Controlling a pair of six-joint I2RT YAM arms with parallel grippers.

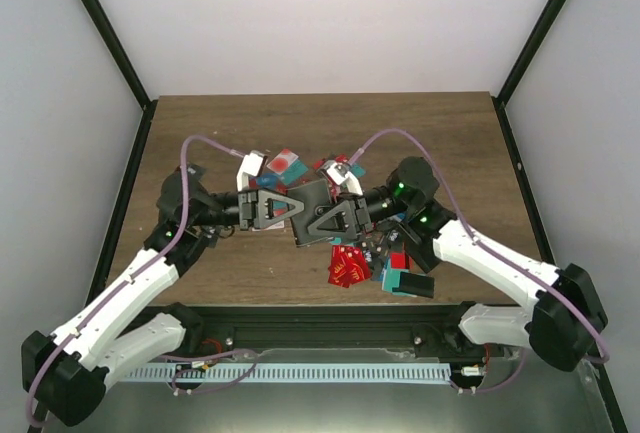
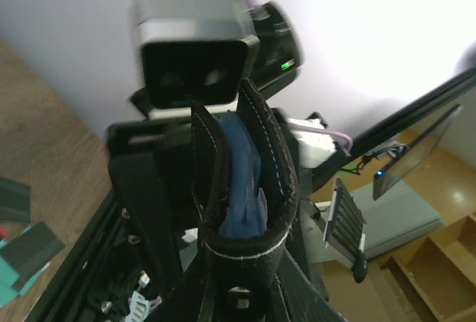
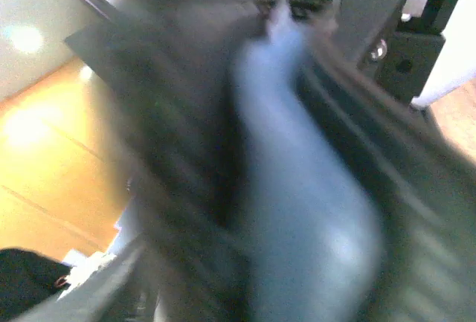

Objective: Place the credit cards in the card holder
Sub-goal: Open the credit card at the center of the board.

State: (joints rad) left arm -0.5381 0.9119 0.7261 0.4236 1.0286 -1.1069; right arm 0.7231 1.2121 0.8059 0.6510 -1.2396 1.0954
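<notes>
I see the holder [image 2: 212, 188] as matt black, leather-like, with pale stitching along its edges. The blue card [image 2: 242, 177] inside it looks like smooth plastic. Under the holder the table [image 1: 255, 265] is matt brown wood grain. The red cards [image 1: 348, 268] beside the holder look glossy.

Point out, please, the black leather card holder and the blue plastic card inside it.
Black leather card holder [image 2: 276, 160]: left wrist view, right stitched flap.
Blue plastic card [image 2: 239, 181]: left wrist view, exposed face.

Lab: white-walled robot test booth [image 1: 320, 23]
</notes>
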